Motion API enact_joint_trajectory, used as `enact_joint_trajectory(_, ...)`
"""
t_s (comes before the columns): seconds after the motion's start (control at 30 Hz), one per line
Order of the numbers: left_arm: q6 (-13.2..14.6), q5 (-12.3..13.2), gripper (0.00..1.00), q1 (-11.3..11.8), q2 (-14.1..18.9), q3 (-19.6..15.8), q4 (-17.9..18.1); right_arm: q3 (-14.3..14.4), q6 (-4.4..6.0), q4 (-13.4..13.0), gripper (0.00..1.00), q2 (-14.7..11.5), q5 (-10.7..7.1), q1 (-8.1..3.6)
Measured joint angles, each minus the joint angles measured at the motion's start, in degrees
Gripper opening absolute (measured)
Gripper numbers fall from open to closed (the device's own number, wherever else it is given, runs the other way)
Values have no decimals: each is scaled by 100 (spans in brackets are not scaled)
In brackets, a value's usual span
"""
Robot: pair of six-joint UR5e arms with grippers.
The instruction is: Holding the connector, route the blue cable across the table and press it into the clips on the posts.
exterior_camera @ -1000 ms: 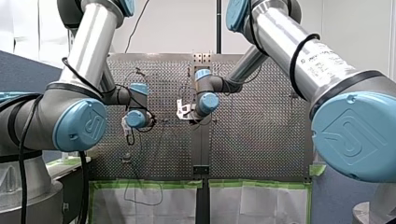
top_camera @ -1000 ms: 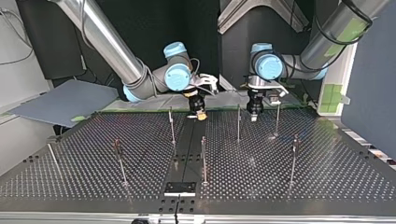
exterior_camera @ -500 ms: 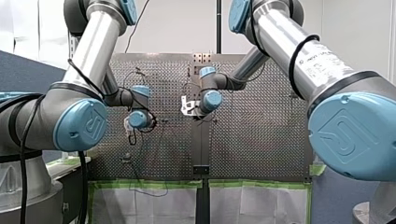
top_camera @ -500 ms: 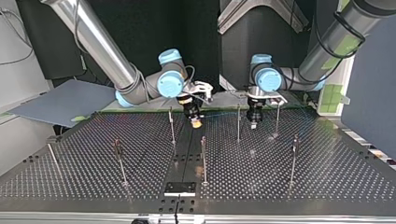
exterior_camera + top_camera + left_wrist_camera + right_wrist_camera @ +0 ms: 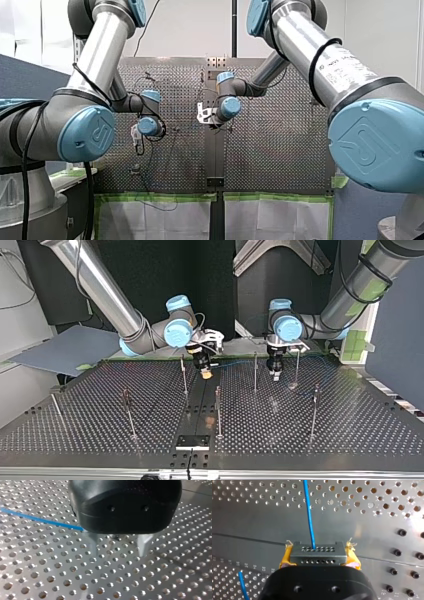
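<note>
Presently, my right gripper (image 5: 318, 555) is found pinched on the connector (image 5: 317, 558), a grey block with two rows of holes, clamped between yellow pads (image 5: 285, 556). The blue cable (image 5: 308, 510) is seen leaving the connector's upper row of holes and running straight ahead of it over the perforated table (image 5: 249, 517). A second short stretch of blue cable is noted low beside the connector. In the top view a post (image 5: 184, 374) stands just beside the connector. Further out from the connector, my left gripper (image 5: 117, 547) is recorded with its metal fingers (image 5: 93, 543) spread and nothing between them. The cable runs up beside one finger; whether it touches cannot be told.
</note>
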Motion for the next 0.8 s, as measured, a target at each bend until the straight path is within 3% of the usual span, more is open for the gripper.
enact_joint_trajectory(0.13, 32, -44, 100, -2, 45, -12, -200, 1, 0, 16, 0, 0, -7, -3)
enact_joint_trajectory(0.47, -17, -81, 100, -93, 504, -328, -716, 9, 0, 31, 0, -1, -11, -16)
enact_joint_trajectory(0.8, 186, -87, 100, -297, 972, -672, -1175, 9, -4, 37, 0, 1, -11, -31)
